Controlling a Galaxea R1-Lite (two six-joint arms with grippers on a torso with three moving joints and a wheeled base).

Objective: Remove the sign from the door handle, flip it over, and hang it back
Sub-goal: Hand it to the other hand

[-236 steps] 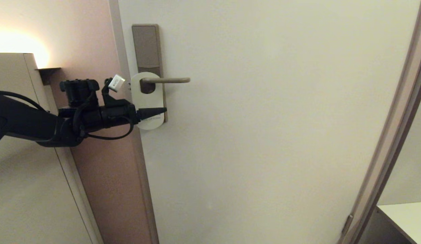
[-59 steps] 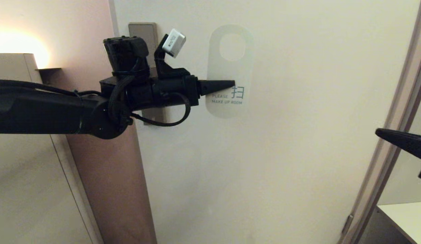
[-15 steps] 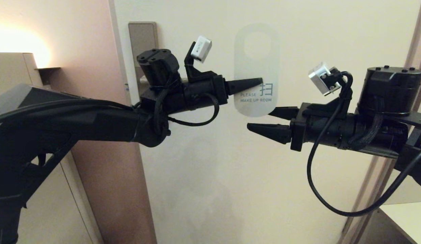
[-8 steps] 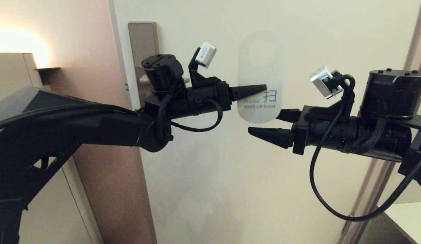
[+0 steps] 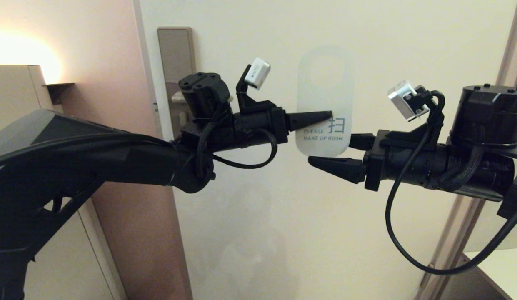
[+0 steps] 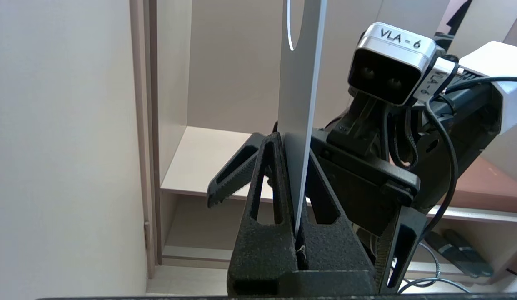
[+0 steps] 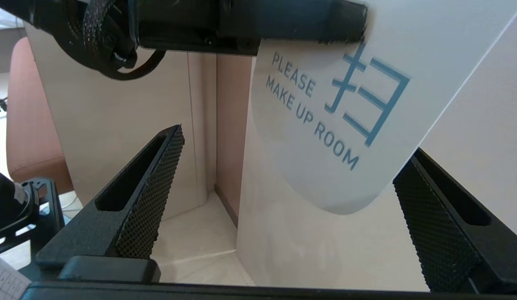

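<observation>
The sign (image 5: 325, 100) is already off the door handle (image 5: 177, 98) and hangs in the air, at about 3 o'clock from it. The left hand (image 5: 330, 114) pinches its middle; the right hand (image 5: 331, 151) waits wide open around its lower end. Turning over and hanging back remain, it seems.

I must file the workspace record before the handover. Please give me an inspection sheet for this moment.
Surface: white door, no marks seen.
Job's things: sign off the door handle, white face with "PLEASE MAKE UP ROOM" toward the head camera.
Clutter: nothing seen.
Grippers: left gripper shut on the sign's edge; right gripper open, jaws either side of the sign's lower end.
Cables: black loops hang from both wrists.
Surroundings: pink wall, shelving.
</observation>
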